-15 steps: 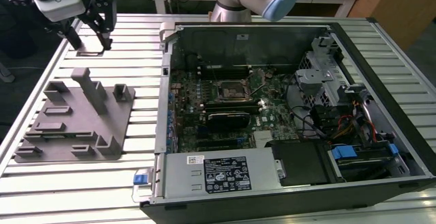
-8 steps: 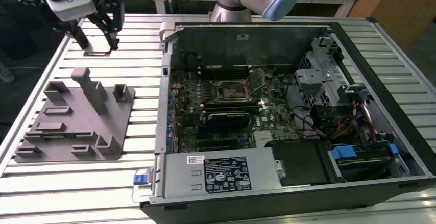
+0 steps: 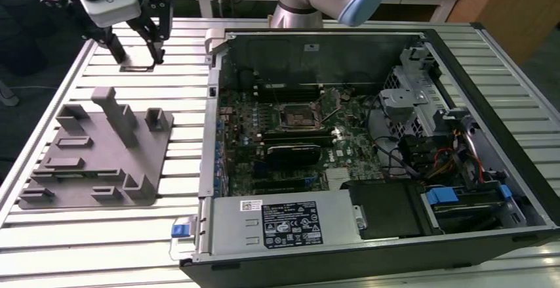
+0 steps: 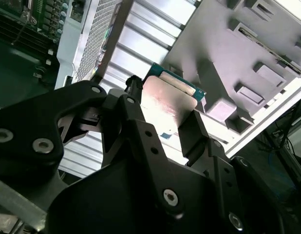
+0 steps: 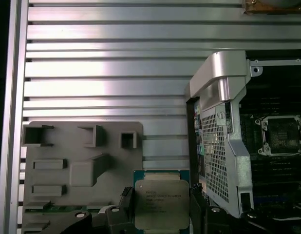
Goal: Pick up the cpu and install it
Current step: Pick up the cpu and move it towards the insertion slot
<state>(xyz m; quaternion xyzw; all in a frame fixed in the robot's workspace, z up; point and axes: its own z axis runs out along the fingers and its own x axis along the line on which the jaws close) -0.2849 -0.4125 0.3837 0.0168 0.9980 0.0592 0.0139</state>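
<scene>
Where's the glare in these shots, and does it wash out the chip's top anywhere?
Second wrist view: pale glare washes out the metal top of the cpu. First wrist view: the same top is evenly lit, while the table slats shine in bright bands. Exterior view: the computer case is dim inside.

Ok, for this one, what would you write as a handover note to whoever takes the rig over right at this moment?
Hand: raised, at the cpu over the slatted table, apart from the grey fixture block; whether it grips is unclear.
Socket inside the open computer case: empty.
Done: the hand is at the cpu.
Left: the cpu is not in the socket yet.
</scene>
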